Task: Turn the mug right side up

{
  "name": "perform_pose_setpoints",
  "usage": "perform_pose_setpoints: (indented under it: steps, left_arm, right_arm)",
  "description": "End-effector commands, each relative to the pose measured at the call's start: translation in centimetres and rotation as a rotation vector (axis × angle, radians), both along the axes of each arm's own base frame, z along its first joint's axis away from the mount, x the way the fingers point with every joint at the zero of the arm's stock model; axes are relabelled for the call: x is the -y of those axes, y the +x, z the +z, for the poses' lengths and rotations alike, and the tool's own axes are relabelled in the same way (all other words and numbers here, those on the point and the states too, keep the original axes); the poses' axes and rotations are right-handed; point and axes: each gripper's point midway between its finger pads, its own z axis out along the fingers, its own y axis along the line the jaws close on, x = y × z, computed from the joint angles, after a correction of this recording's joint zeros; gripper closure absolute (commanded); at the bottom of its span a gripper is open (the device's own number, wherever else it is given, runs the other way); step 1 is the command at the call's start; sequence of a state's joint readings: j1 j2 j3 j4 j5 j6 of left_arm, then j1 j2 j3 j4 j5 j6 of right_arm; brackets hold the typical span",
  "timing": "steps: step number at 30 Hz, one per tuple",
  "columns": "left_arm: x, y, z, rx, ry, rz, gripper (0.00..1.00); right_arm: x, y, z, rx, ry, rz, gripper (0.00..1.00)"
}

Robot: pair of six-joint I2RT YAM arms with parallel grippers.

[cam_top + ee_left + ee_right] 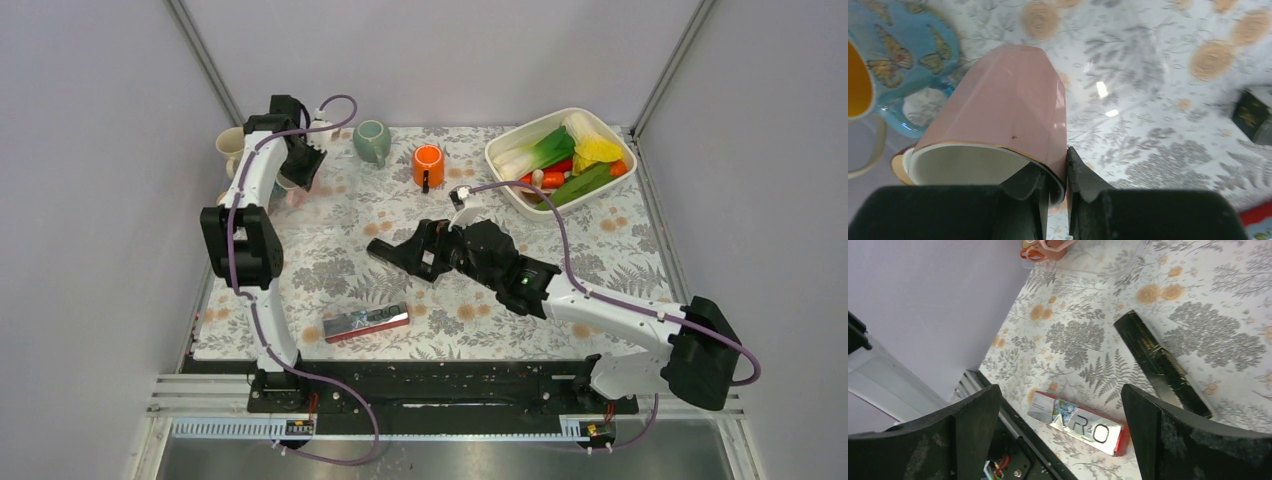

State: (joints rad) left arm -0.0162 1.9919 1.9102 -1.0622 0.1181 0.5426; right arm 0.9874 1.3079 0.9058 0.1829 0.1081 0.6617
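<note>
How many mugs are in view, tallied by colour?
Pink mug: 1
Green mug: 1
Orange mug: 1
Cream mug: 1
Blue butterfly mug: 1
Brownish-orange mug: 1
Total: 6

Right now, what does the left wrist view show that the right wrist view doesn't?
Left wrist only: the left gripper pinching the rim of the pink mug, one finger inside, one outside, and a blue butterfly mug beside it. Right wrist only: the right gripper open and empty, the lettering on a red-and-silver packet, and the side wall. Both: the floral tablecloth; possibly the black box too, clear from the right wrist, only a dark corner from the left.
</note>
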Motion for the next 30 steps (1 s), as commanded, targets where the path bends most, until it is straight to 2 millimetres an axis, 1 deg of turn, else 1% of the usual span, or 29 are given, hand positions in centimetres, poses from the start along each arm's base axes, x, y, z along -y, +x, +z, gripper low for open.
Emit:
perform_pose_setpoints:
  steps: [1, 4, 6, 8, 13, 18, 20, 22, 24, 25, 26, 28, 30]
  left_arm:
    - [-3.8, 3.0, 3.8, 0.104, 0.085, 0.025, 1.00]
    - [-4.6, 3.4, 1.9, 0.063, 0.085, 0.027, 1.00]
    - [-5.0, 3.3, 0.6, 0.028, 0.090, 0.033, 1.00]
    - [-5.3, 3.0, -0.4, -0.005, 0.092, 0.044, 1.00]
    - [-6.4, 2.3, -1.6, -0.068, 0.123, 0.067, 1.00]
    - [-6.6, 2.0, -2.8, -0.108, 0.132, 0.058, 1.00]
    - [-6.9, 2.0, -3.0, -0.114, 0.151, 0.071, 0.92]
    - [-6.8, 2.2, -2.9, -0.106, 0.140, 0.079, 0.77]
    - [-6.7, 2.5, -2.5, -0.085, 0.136, 0.081, 0.66]
    - [-6.7, 2.6, -2.0, -0.067, 0.134, 0.083, 0.58]
    - [-6.7, 2.8, -1.5, -0.048, 0.134, 0.086, 0.53]
    - [-6.0, 3.1, -0.3, -0.006, 0.101, 0.073, 0.46]
    - [-5.5, 3.2, 1.3, 0.047, 0.078, 0.062, 0.39]
  right_arm:
    - [2.3, 0.8, 1.2, 0.120, -0.079, -0.063, 0.01]
    - [3.1, 1.1, 1.3, 0.155, -0.126, -0.080, 0.00]
    - [3.2, 1.1, 1.3, 0.167, -0.136, -0.076, 0.01]
    - [3.2, 1.0, 1.3, 0.172, -0.142, -0.071, 0.01]
    - [3.0, 1.0, 0.6, 0.162, -0.154, -0.066, 0.01]
    - [2.9, 1.2, 0.3, 0.157, -0.160, -0.068, 0.01]
    - [2.9, 1.1, 0.3, 0.157, -0.162, -0.068, 0.01]
    - [3.1, 1.2, 0.3, 0.155, -0.165, -0.071, 0.01]
    - [3.2, 1.2, 0.2, 0.153, -0.169, -0.076, 0.00]
    - [3.3, 1.1, 0.3, 0.155, -0.168, -0.077, 0.01]
    - [3.4, 1.2, 0.3, 0.155, -0.169, -0.080, 0.01]
    - [3.6, 1.3, 0.3, 0.160, -0.178, -0.090, 0.01]
    - [4.1, 2.0, -0.1, 0.170, -0.220, -0.125, 0.01]
